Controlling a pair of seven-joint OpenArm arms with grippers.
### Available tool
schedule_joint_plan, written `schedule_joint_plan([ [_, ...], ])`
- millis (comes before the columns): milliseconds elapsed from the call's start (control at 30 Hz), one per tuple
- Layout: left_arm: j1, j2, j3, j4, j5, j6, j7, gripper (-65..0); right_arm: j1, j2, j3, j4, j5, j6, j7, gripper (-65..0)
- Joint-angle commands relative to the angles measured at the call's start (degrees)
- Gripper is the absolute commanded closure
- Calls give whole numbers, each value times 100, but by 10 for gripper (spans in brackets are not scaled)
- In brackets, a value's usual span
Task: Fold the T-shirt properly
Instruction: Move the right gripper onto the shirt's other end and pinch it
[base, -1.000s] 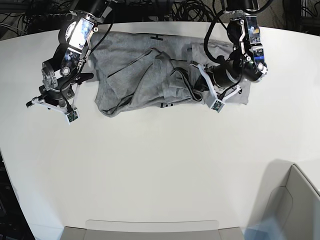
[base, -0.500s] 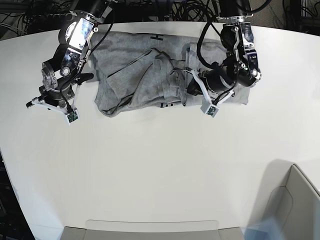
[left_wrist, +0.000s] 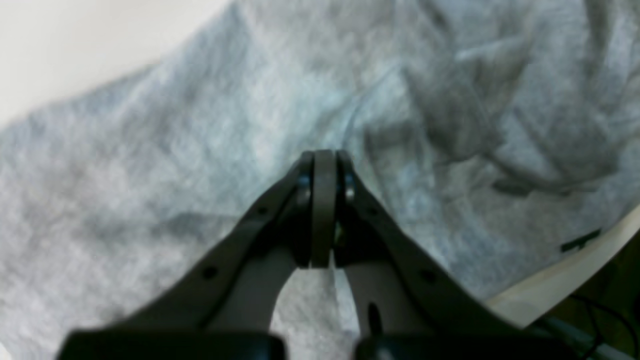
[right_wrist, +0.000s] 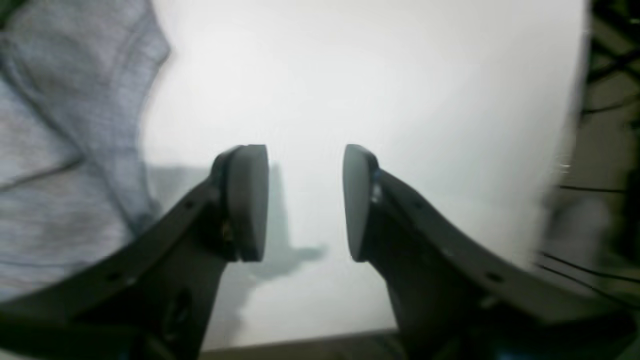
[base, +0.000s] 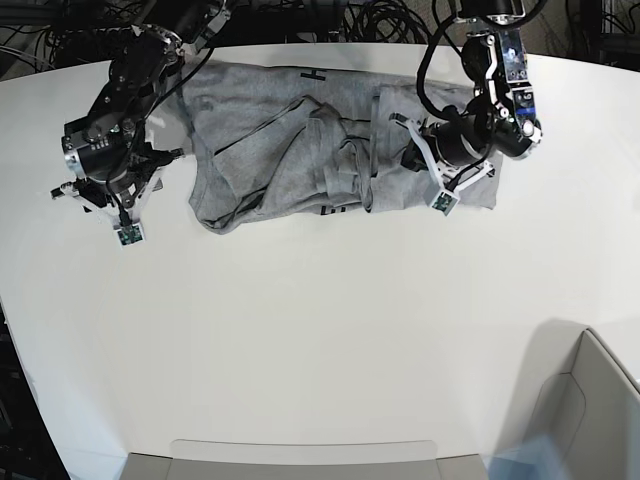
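The heather-grey T-shirt (base: 270, 150) lies crumpled at the back of the white table (base: 320, 330), with bunched folds in its middle and black print peeking out at its edges. My left gripper (base: 413, 160) hovers over the shirt's right part. In the left wrist view this gripper (left_wrist: 324, 155) is shut, its fingers pressed together above the T-shirt (left_wrist: 150, 150), and I see no cloth between them. My right gripper (base: 100, 195) is beside the shirt's left edge. In the right wrist view it (right_wrist: 306, 160) stands open over bare table, with the T-shirt (right_wrist: 60, 150) to its left.
A grey box (base: 590, 400) stands at the front right corner. A shallow grey tray edge (base: 300, 455) runs along the front. Black cables (base: 350, 20) hang behind the table's back edge.
My right gripper has opened, and its arm has shifted slightly up and left. My left arm swung left over the shirt, then back to the right. The shirt's fold beside my left gripper now lies flatter.
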Motion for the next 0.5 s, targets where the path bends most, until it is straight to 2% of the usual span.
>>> schedule_joint_plan([
  [0, -42, -17, 6, 100, -92, -8, -96, 0, 61, 34, 142, 77, 340, 89, 9, -246],
  [100, 20, -17, 15, 82, -92, -8, -96, 0, -159, 113, 617, 24, 1729, 89, 9, -246],
  [267, 29, -17, 41, 82, -92, -8, -52, 0, -493, 535, 687, -626, 4331, 89, 9, -246],
  [367, 29, -17, 67, 82, -92, -8, -52, 0, -484, 798, 696, -1391, 5219, 89, 9, -246],
  [467, 38, -26, 32, 82, -92, -8, -43, 0, -520, 904, 731, -2209, 5589, 89, 9, -246],
])
